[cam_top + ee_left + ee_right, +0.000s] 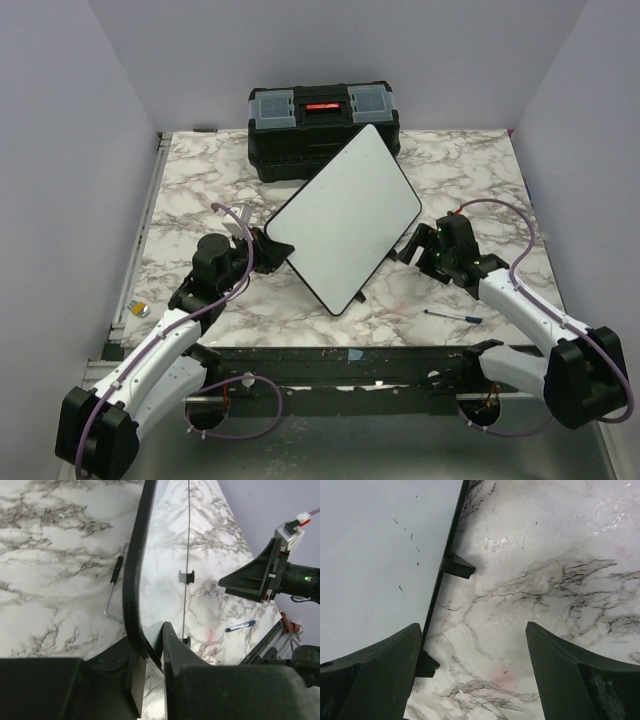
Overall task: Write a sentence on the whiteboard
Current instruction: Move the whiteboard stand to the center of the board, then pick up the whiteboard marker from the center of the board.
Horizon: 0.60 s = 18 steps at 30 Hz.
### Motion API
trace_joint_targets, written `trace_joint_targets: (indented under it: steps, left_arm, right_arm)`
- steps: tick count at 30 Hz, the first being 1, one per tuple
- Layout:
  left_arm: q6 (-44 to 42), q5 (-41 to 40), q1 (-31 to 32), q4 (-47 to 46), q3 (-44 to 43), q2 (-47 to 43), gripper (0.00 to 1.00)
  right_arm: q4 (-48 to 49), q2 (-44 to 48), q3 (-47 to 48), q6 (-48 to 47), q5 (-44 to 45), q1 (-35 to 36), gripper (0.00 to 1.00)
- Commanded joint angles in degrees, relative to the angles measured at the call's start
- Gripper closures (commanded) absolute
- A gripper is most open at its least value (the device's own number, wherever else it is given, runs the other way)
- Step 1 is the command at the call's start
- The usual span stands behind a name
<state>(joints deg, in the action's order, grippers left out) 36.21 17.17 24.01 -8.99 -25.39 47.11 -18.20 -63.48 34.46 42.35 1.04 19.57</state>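
Two pincers logged | blue pen (452, 316) is laid on surface (200, 180) beside right arm | left pincer (155, 645) is clamped on left corner rim of whiteboard (345, 215) | right pincer (472, 665) is spread just beside whiteboard's right edge | whiteboard is set cornerwise at mid-surface | black toolbox (322, 125) is placed behind whiteboard's far corner

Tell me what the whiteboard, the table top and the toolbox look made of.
The whiteboard: smooth, glossy white face that mirrors the table, likely coated board; the thin black rim looks plastic. The table top: marble pattern with shiny glare, perhaps laminate rather than stone. The toolbox: matte black moulded plastic, by its look.
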Motion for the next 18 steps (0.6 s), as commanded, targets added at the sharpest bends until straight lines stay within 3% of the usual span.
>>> trace_joint_targets:
  steps: [1,18]
  left_arm:
    - [-6.2,-6.5,0.2,13.4,3.7,-0.9,0.82]
    - [-6.6,-8.3,0.2,14.4,3.5,-5.3,0.52]
  right_arm:
    - [-1.1,-2.2,3.1,-1.0,1.8,0.4,0.12]
    - [0.8,-4.5,2.7,-1.6,2.1,0.4,0.11]
